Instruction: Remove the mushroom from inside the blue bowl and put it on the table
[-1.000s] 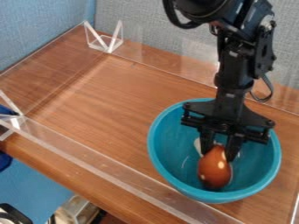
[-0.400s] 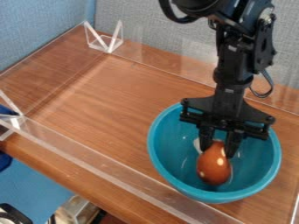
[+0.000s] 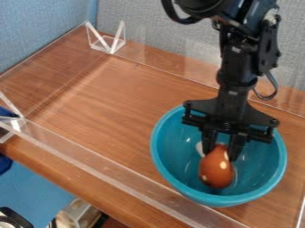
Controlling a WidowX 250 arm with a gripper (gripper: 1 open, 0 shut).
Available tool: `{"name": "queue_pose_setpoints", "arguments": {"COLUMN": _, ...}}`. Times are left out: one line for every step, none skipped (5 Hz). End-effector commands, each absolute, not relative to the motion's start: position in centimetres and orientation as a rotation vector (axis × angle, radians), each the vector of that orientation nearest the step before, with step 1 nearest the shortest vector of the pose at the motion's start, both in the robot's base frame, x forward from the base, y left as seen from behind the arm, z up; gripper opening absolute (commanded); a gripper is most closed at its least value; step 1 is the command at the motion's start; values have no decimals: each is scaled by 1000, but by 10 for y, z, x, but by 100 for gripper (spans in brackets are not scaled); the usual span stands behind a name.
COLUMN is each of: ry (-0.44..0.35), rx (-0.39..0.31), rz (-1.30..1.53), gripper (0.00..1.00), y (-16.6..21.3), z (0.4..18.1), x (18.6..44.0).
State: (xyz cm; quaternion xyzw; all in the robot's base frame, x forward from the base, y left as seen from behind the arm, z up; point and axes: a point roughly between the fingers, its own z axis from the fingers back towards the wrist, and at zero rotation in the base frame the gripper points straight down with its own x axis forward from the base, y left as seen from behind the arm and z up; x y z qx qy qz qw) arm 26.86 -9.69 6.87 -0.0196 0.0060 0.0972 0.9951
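From here I have my black metal claw (image 3: pixel 223 148) nearly closed at the glossy orange-brown toy mushroom (image 3: pixel 217 167) (whether it grips, I can't tell), which is inside the round teal-blue plastic bowl (image 3: pixel 179 176).

1 mushroom (image 3: pixel 217 168), 1 blue bowl (image 3: pixel 177 169), 1 table (image 3: pixel 107 107), 1 robot arm (image 3: pixel 242 67).
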Motion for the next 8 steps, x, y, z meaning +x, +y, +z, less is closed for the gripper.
{"name": "queue_pose_setpoints", "arguments": {"ry": -52, "rx": -65, "rz": 209, "gripper": 0, "y": -92, "z": 89, "x": 273}}
{"name": "queue_pose_setpoints", "arguments": {"ry": -55, "rx": -64, "rz": 216, "gripper": 0, "y": -91, "z": 93, "x": 273}}
{"name": "queue_pose_setpoints", "arguments": {"ry": -57, "rx": -63, "rz": 224, "gripper": 0, "y": -90, "z": 96, "x": 273}}
{"name": "queue_pose_setpoints", "arguments": {"ry": -60, "rx": -62, "rz": 232, "gripper": 0, "y": -88, "z": 99, "x": 273}}
{"name": "queue_pose_setpoints", "arguments": {"ry": -61, "rx": -59, "rz": 237, "gripper": 0, "y": -87, "z": 100, "x": 273}}
{"name": "queue_pose_setpoints", "arguments": {"ry": -61, "rx": -57, "rz": 243, "gripper": 0, "y": -86, "z": 101, "x": 273}}
{"name": "queue_pose_setpoints", "arguments": {"ry": -62, "rx": -55, "rz": 249, "gripper": 0, "y": -84, "z": 102, "x": 273}}
{"name": "queue_pose_setpoints", "arguments": {"ry": -64, "rx": -53, "rz": 256, "gripper": 0, "y": -83, "z": 104, "x": 273}}
